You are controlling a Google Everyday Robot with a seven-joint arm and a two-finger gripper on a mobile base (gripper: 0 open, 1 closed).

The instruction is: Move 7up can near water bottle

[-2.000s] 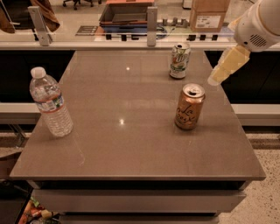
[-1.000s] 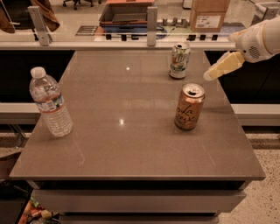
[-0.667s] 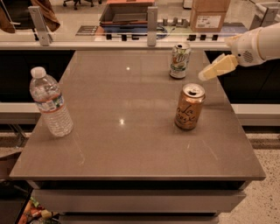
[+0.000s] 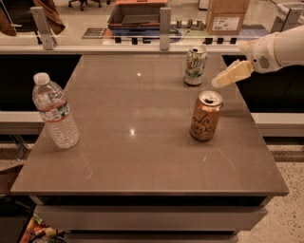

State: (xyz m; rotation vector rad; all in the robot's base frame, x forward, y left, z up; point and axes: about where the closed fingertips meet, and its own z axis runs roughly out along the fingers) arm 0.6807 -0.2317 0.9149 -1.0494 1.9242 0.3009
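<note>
The 7up can [image 4: 195, 65], white and silver with green markings, stands upright at the far right of the brown table [image 4: 133, 156]. The water bottle [image 4: 54, 111], clear with a white cap and a label band, stands upright near the table's left edge, far from the can. My gripper [image 4: 218, 81] is cream-coloured and comes in from the right on a white arm [image 4: 280, 47]. It hovers just right of the 7up can, apart from it and a little above the orange-tan can.
An orange-tan can [image 4: 205, 116] with script lettering stands upright in front of the 7up can, below my gripper. A glass barrier with posts [image 4: 165, 21] runs along the table's far edge. A cardboard box [image 4: 227, 13] sits behind it.
My gripper has moved left and slightly down, from beyond the table's right edge to just beside the 7up can. The cans and the bottle have not moved.
</note>
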